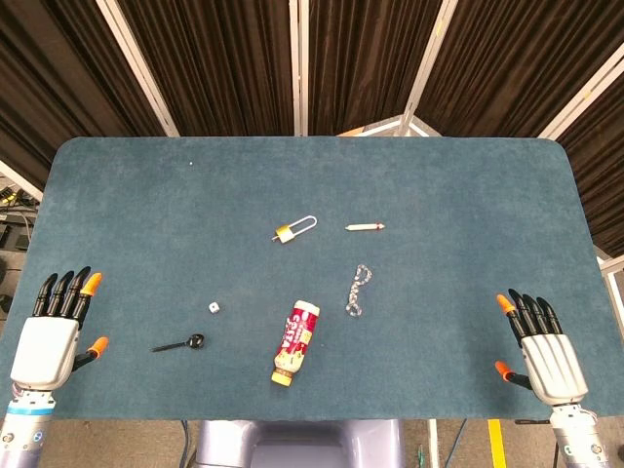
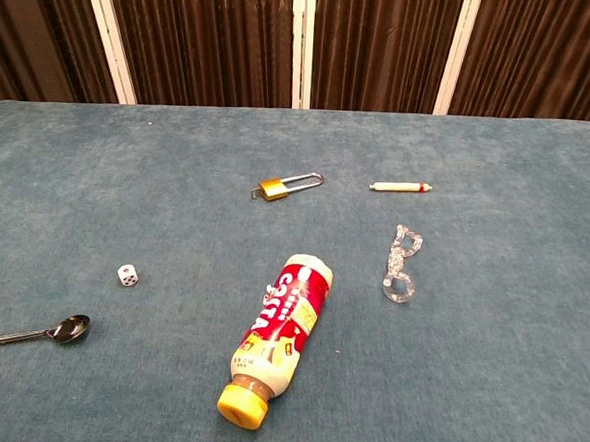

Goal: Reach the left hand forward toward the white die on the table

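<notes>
The white die lies on the blue table left of centre; the chest view shows the die with black pips. My left hand is held above the table's near left edge, fingers straight and apart, holding nothing, well to the left of the die and nearer the table's front. My right hand is held the same way at the near right edge, also holding nothing. Neither hand shows in the chest view.
A black spoon lies between my left hand and the die. A Costa bottle lies on its side near the front centre. Further back are a padlock, a white pen and a clear chain.
</notes>
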### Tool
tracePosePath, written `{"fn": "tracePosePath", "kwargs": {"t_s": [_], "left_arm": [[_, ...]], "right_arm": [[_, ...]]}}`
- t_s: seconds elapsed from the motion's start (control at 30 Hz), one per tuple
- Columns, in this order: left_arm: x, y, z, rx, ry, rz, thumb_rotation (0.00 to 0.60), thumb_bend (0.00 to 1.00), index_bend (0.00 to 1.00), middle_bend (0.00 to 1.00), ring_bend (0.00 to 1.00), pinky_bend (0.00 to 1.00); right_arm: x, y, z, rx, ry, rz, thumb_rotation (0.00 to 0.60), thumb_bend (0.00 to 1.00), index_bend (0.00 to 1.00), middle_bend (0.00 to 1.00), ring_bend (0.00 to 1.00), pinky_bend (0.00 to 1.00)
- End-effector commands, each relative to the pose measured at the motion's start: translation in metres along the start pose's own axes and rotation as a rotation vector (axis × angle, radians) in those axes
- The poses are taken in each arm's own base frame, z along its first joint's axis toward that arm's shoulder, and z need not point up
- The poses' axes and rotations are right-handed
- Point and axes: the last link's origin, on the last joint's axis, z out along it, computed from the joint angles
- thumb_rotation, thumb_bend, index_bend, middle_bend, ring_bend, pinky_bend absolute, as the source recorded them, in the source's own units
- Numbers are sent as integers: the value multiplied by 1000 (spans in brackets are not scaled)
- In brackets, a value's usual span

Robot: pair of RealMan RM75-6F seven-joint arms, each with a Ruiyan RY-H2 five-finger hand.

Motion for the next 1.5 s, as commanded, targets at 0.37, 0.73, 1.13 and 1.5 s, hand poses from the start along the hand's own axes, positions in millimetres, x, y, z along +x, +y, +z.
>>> {"fn": "tracePosePath", "kwargs": {"t_s": [0.37,0.73,1.13,1.5], "left_arm": [[-5,-4,3,1,-34,28,600,181,1,0,0,0],[-27,19,31,-59,-110,34,600,229,195,0,0,0],[-58,52,94,-328,-225,260,600,259,326,0,0,0],[-83,96,120,-476,-270,406,600,263,277,0,0,0]], "right_arm": [[1,-2,-1,4,6,-6,600,63,0,0,0,0],[6,-1,-3,1,15,13,600,63,0,0,0,0],[7,0,-4,-2,19,12,600,64,0,0,0,0],[7,3,-4,-12,16,17,600,63,0,0,0,0]]}}
